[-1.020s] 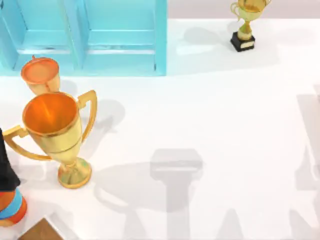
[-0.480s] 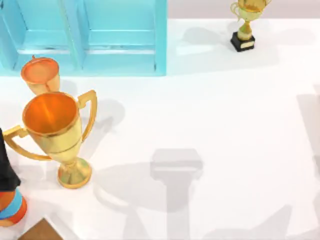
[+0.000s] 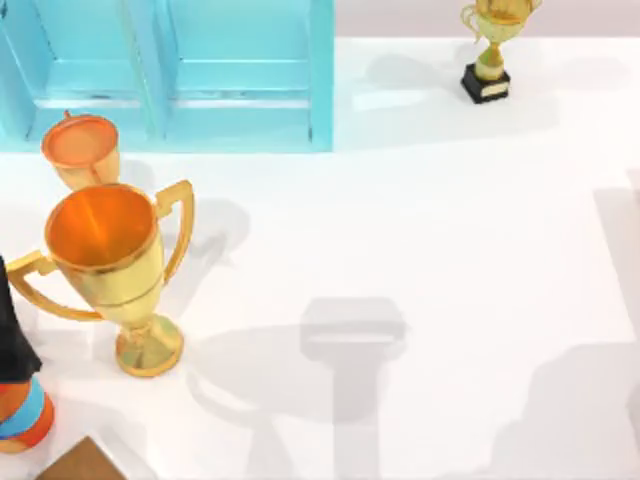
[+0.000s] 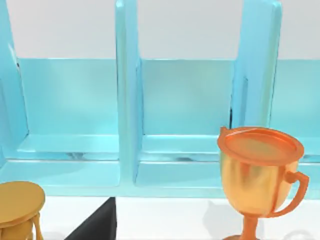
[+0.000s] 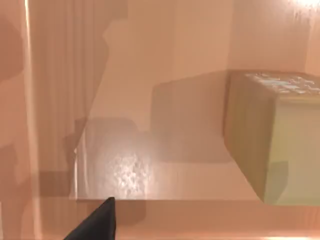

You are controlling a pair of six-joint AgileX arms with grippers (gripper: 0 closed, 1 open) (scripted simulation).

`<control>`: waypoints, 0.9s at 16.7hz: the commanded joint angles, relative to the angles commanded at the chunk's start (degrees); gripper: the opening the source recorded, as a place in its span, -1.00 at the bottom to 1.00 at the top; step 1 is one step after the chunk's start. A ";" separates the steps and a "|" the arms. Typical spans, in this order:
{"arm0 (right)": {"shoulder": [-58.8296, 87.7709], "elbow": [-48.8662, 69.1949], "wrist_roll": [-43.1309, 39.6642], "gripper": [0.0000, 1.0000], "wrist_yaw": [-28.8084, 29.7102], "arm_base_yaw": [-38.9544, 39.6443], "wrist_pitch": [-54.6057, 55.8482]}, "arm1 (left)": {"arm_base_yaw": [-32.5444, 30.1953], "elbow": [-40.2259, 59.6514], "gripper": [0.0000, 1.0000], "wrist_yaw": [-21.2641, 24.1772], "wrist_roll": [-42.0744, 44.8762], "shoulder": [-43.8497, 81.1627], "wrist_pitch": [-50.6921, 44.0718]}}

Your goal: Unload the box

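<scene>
glossy gold trophy (image 3: 108, 270) | smooth tan box interior (image 5: 150, 125), matte green block (image 5: 275, 135) | jaws: cannot tell

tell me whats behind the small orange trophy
A blue shelf unit stands right behind the small orange trophy, its open compartments showing bare inside. The trophy's cup covers the lower part of one compartment, so anything there stays hidden.

No readable text, labels or numbers
</scene>
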 joint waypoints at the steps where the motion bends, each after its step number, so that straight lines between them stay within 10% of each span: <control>1: 3.29 3.12 -0.87 1.00 0.04 -1.47 -2.47 | 0.00 0.00 1.00 0.00 0.00 0.00 0.00; 15: 12.85 6.65 -2.60 1.00 0.29 -5.72 -1.32 | 0.00 0.00 1.00 0.00 0.00 0.00 0.00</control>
